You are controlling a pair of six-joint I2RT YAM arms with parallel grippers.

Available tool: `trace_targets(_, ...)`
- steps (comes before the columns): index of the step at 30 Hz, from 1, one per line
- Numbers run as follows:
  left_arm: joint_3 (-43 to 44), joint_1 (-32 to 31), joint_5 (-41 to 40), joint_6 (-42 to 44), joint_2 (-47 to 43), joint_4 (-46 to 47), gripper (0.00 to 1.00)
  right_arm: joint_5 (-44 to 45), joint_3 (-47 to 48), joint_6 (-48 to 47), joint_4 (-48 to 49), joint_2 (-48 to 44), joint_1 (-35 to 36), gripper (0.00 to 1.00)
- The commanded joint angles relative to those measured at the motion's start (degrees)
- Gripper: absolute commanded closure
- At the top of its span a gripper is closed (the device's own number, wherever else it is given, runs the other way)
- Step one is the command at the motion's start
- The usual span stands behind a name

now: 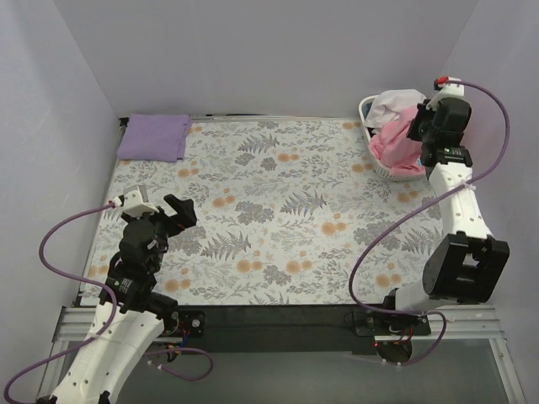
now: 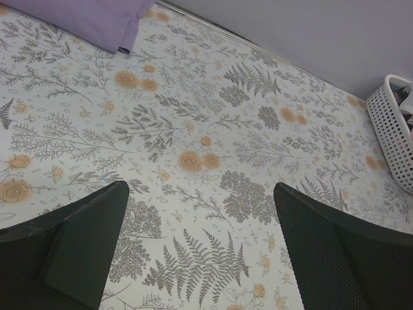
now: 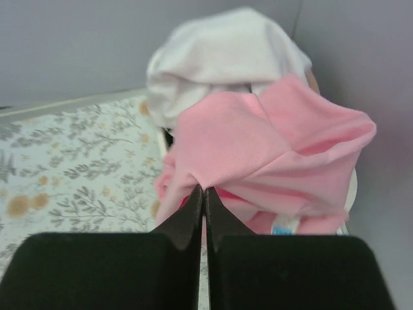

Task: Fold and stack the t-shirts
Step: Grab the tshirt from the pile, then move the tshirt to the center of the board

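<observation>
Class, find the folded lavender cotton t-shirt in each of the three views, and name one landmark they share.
Top external: the folded lavender cotton t-shirt lies flat in the upper left of the picture.
Left wrist: upper left corner, cut by the edge.
Right wrist: not in view.
Shared landmark: the floral-patterned table cover.

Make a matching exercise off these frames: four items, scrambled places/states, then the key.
Items
1. lavender purple cotton t-shirt
2. light pink cotton t-shirt
3. white cotton t-shirt
4. white slatted plastic laundry basket

Places/states
A. stands at the far-right corner of the floral table cover
B. folded flat at that cover's far-left corner
C. lying in the basket, in front of the right arm's shut jaws
D. bunched at the basket's far side

Pairs: 1-B, 2-C, 3-D, 4-A
</observation>
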Motion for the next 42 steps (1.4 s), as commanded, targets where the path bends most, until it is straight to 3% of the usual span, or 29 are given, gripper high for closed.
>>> trace_targets(1,-0.3,-0.2,-0.1,0.9,0.6,0.2,0.05,-2.1,8.6,-3.0,-2.0,-7.5,6.9,0.99)
trace_targets(5,-0.3,-0.1,-0.2,0.9,0.4,0.2,0.05,2.4,11.0,-5.5,-5.4,-10.4,23.4,0.99)
trace_targets(10,-0.5,-0.1,-0.4,0.9,-0.1,0.2,0.05,7.2,6.2,-2.1,-3.1,-13.1,41.9,0.99)
trace_targets(14,-0.6,-0.1,0.2,0.8,0.2,0.3,0.05,1.6,5.6,0.2,-4.1,-7.3,52.5,0.72)
trace_targets(15,-0.6,-0.1,0.3,0.8,0.3,0.4,0.05,0.9,6.2,0.0,-4.7,-5.9,54.5,0.61)
trace_targets(18,-0.6,-0.1,1.2,0.9,1.7,0.6,0.05,2.8,9.1,-2.8,-10.2,-0.7,59.4,0.48)
trace_targets(24,-0.3,-0.2,7.0,-0.3,6.9,0.9,0.05,15.9,-1.0,-7.6,-13.4,-1.7,58.0,0.43)
trace_targets(28,1.1,-0.1,11.6,-3.8,13.6,-0.1,0.05,11.5,-10.7,-4.1,-13.3,-5.5,45.6,0.43)
trace_targets(31,1.8,-0.1,11.3,-9.6,18.8,-1.9,0.05,6.6,-17.6,0.2,-11.7,-9.4,35.7,0.42)
trace_targets(33,1.9,-0.1,10.3,-13.5,21.2,-2.8,0.05,2.1,-21.4,4.5,-9.6,-10.6,29.2,0.36)
trace_targets(36,1.3,-0.1,9.3,-15.7,23.5,-3.0,0.05,1.2,-27.5,9.5,-6.1,-11.9,23.3,0.36)
trace_targets(42,0.9,-0.1,7.7,-15.0,22.8,-3.0,0.04,7.6,-29.1,8.9,-4.1,-7.6,22.2,0.4)
